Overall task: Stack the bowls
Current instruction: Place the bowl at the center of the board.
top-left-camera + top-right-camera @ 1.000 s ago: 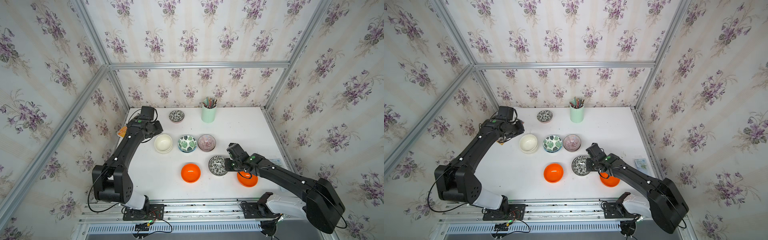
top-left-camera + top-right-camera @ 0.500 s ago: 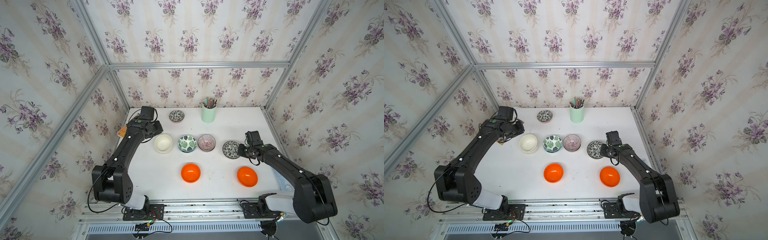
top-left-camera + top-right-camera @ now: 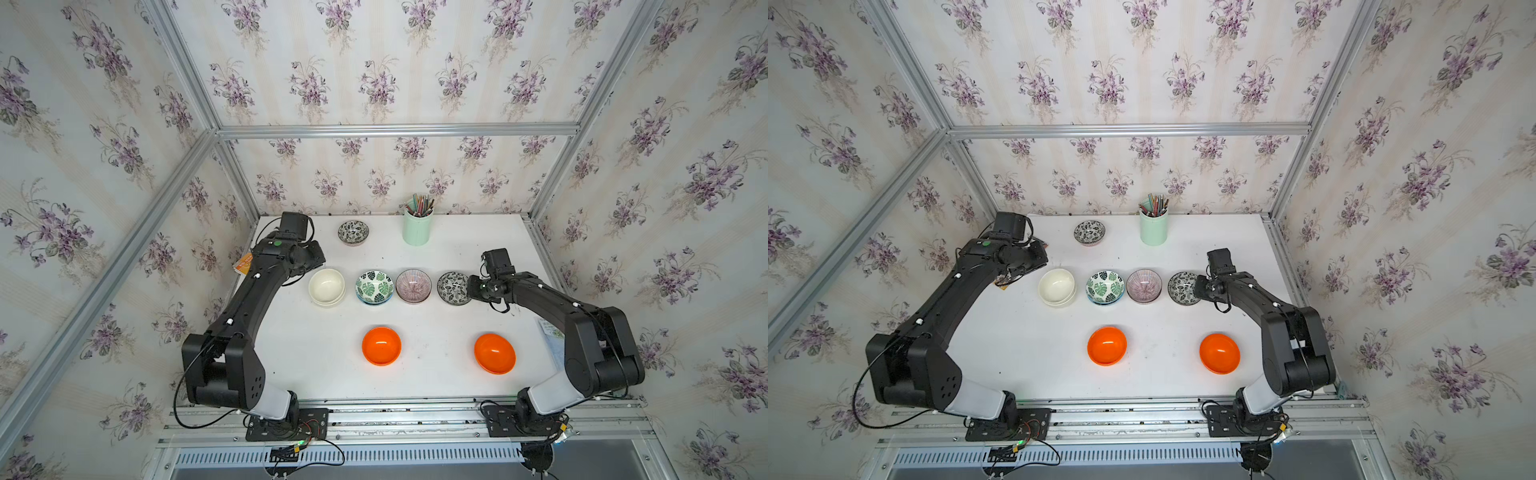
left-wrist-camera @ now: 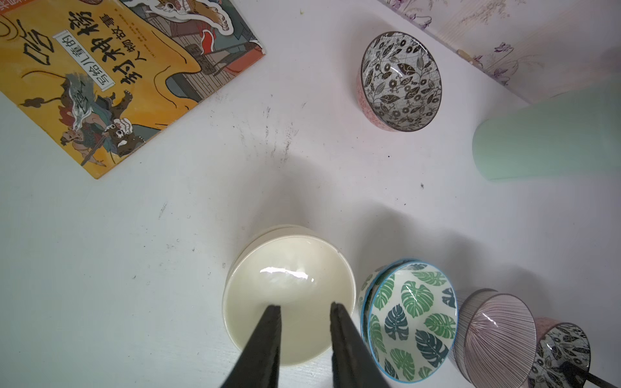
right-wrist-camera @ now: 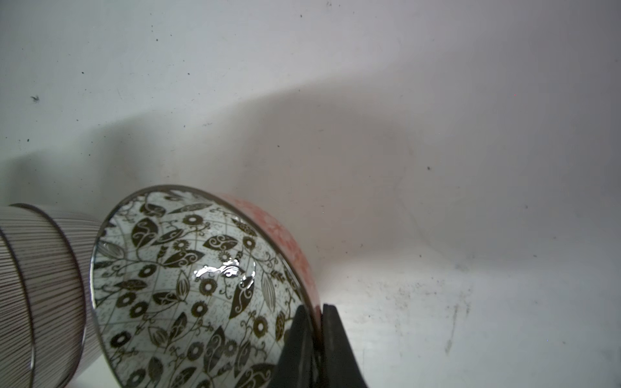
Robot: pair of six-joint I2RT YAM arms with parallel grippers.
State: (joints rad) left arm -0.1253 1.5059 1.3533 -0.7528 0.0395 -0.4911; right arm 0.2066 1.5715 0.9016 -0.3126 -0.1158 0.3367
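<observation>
Item: floral bowl (image 3: 452,286), black-and-white inside, pink outside, at the end of the middle row, just beside the striped bowl (image 3: 413,285). The right hand (image 5: 314,310) is clamped on its rim, one finger inside the wall and one outside, probably because the bowl is too wide to span across. It looks tilted in the right wrist view; whether its foot is down on the worktop (image 3: 436,324) cannot be told. Its mate, the second floral bowl (image 3: 353,232), stands alone at the back near the pencil cup (image 3: 417,228), so this pair is not yet joined. Also in the row: cream bowls (image 3: 327,286), two nested; leaf bowls (image 3: 374,286), two nested, a blue rim showing beneath. Whether the striped bowl is doubled cannot be told. At the front: two orange bowls (image 3: 381,345) (image 3: 494,353), well apart and unstacked. The left hand (image 4: 304,307) hovers over the cream pair, narrowly parted and empty, apparently idle. A picture book (image 4: 117,67) lies flat at the left edge, no part of the sorting.
</observation>
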